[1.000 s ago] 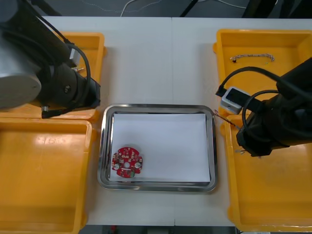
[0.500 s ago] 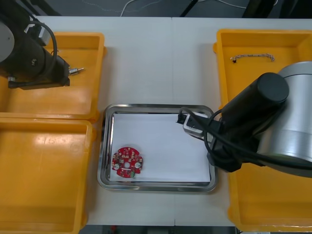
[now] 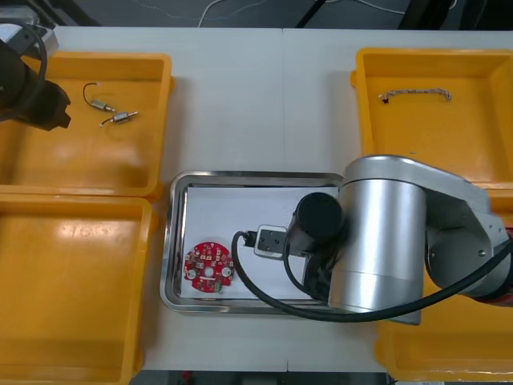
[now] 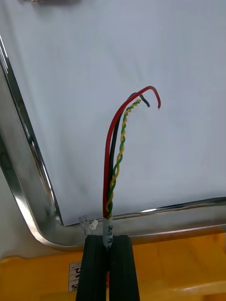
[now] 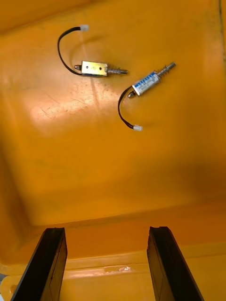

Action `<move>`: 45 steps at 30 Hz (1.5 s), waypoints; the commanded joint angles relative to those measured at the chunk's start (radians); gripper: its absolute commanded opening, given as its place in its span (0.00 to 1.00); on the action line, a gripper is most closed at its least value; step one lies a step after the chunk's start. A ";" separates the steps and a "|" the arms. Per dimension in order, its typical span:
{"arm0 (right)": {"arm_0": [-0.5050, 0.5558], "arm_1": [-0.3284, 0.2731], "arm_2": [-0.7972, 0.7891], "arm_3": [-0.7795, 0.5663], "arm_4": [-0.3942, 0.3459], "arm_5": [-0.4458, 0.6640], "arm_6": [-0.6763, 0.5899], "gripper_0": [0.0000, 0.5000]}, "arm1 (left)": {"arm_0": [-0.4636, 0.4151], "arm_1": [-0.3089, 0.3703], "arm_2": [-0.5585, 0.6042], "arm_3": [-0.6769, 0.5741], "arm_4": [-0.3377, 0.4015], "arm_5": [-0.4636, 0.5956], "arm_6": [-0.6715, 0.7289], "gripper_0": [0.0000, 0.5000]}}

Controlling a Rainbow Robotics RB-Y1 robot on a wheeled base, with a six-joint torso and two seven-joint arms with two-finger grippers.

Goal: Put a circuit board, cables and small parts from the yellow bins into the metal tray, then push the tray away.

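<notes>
I read the right gripper point(image 4: 108, 244) as clamped narrow on the cable bundle point(image 4: 113, 164), red, black and twisted yellow-green strands, which rises from between the fingers over the white inside of the metal tray point(image 3: 170, 241), close to its rim. The red circuit board point(image 3: 209, 269) lies in the tray's near-left corner. Farther out, the left gripper point(image 5: 106, 230) hangs wide open over the far left bin point(image 3: 80, 160), where two small metal parts point(image 5: 99, 68) point(image 5: 148, 83) lie apart. A twisted cable point(image 3: 415, 94) lies in the far right bin point(image 3: 433, 144).
</notes>
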 commanded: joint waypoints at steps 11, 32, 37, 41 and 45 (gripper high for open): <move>-0.041 0.110 0.077 0.146 0.052 -0.087 0.226 0.00 | -0.089 -0.075 0.091 0.213 -0.027 -0.024 -0.636 1.00; 0.025 0.098 0.122 0.266 0.057 -0.264 0.291 0.03 | -0.317 -0.267 0.091 0.624 -0.178 -0.179 -1.025 1.00; 0.048 0.092 0.125 0.264 0.058 -0.279 0.294 0.03 | -0.345 -0.279 0.091 0.680 -0.212 -0.234 -1.074 1.00; 0.059 0.087 0.125 0.259 0.060 -0.290 0.294 0.05 | -0.345 -0.291 0.091 0.693 -0.218 -0.268 -1.082 1.00; 0.060 0.084 0.125 0.259 0.058 -0.290 0.292 0.13 | -0.343 -0.307 0.094 0.712 -0.226 -0.299 -1.088 1.00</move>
